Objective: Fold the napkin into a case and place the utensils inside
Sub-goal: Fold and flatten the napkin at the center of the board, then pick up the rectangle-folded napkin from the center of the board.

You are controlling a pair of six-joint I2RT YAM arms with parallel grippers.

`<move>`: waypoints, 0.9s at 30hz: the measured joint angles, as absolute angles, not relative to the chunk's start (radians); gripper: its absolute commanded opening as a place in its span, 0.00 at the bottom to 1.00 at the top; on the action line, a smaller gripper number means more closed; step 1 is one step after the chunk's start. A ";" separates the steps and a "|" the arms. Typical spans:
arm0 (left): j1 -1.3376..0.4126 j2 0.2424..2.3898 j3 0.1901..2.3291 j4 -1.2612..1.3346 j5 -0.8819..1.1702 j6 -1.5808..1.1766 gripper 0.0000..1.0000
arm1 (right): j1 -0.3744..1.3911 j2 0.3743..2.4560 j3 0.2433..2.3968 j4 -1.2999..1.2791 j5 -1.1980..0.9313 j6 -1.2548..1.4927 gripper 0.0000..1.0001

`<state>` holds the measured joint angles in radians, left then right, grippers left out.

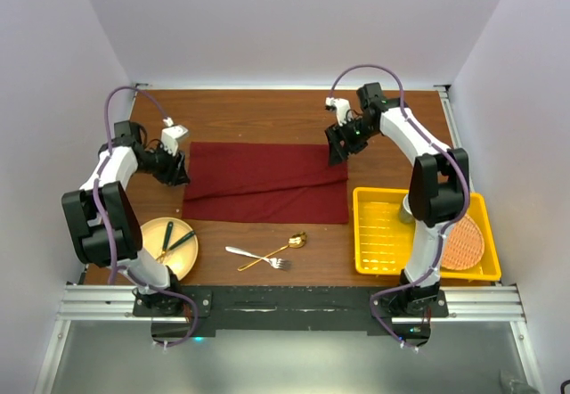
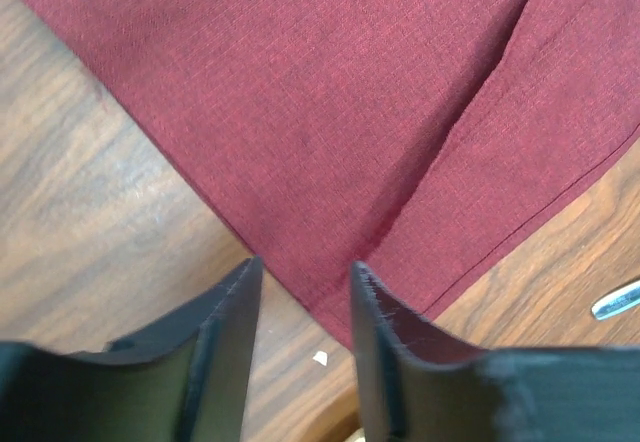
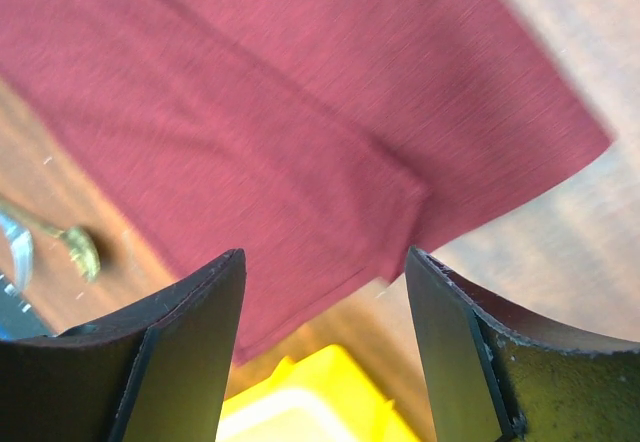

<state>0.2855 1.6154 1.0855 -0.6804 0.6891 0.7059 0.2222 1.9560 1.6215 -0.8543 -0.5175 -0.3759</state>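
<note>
Left end effector (image 2: 305, 267), right end effector (image 3: 325, 257) both stood spread, empty, by napkin (image 1: 267, 180). Right arm (image 1: 436, 189) partly hid yellow basket (image 1: 360, 233) holding orange mat (image 1: 468, 241).

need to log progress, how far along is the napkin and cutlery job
Early. Done: the napkin lies folded over into a wide rectangle. In hand: nothing; both arms' jaws stand open at its short ends, gripping no cloth. Left: folding it down to a narrow case, then slipping in the fork and spoon, which lie crossed on the table on the near side of the napkin.
</note>
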 measured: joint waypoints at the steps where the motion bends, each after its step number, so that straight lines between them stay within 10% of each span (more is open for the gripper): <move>1: 0.279 1.628 1.099 -0.688 0.690 0.720 0.49 | 0.222 1.975 1.640 -0.854 -0.511 -0.376 0.71; 7: 0.206 1.703 1.164 -0.736 0.656 0.799 0.50 | 0.223 2.130 1.767 -0.872 -0.463 -0.376 0.66; 19: 0.162 1.789 1.228 -0.810 0.601 0.880 0.50 | 0.224 2.218 1.851 -1.043 -0.492 -0.481 0.13; 27: 0.106 1.791 1.229 -0.870 0.560 0.989 0.50 | 0.224 2.190 1.808 -1.136 -0.497 -0.595 0.11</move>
